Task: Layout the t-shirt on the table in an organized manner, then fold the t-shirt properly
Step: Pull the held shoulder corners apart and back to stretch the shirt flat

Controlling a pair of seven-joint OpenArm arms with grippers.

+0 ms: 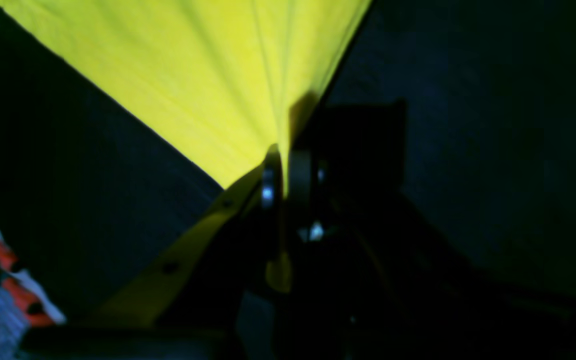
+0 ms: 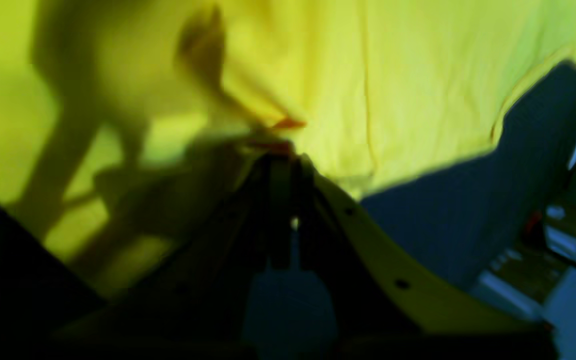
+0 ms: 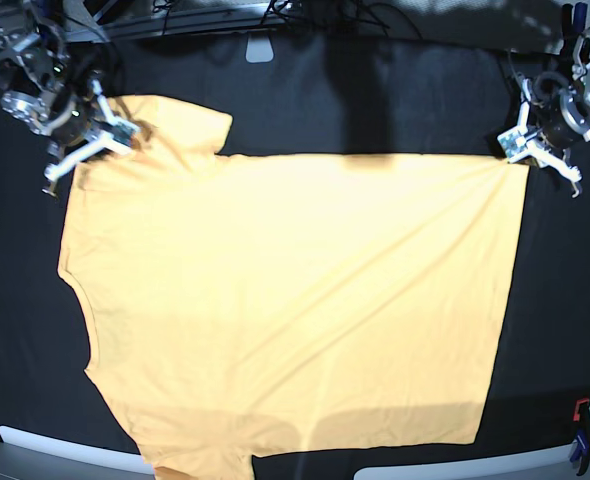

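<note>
The table [image 3: 375, 100], draped in black cloth, is carrying the t-shirt [image 3: 295, 300] spread nearly flat, with a blue and red clamp [image 3: 579, 440] sitting at its near edge. The shirt's near sleeve is running off the base view, and the right wrist view is blurring badly. The left gripper [image 3: 520, 150] is pinching the far hem corner with jaws closed, while the right gripper [image 3: 115, 135] is clamping the far sleeve.

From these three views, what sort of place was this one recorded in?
Most likely a robotics lab or test bench, not a home. The table is draped in black cloth, a clamp grips its edge, cables run along the back, and two robot arms work a lone t-shirt.
</note>
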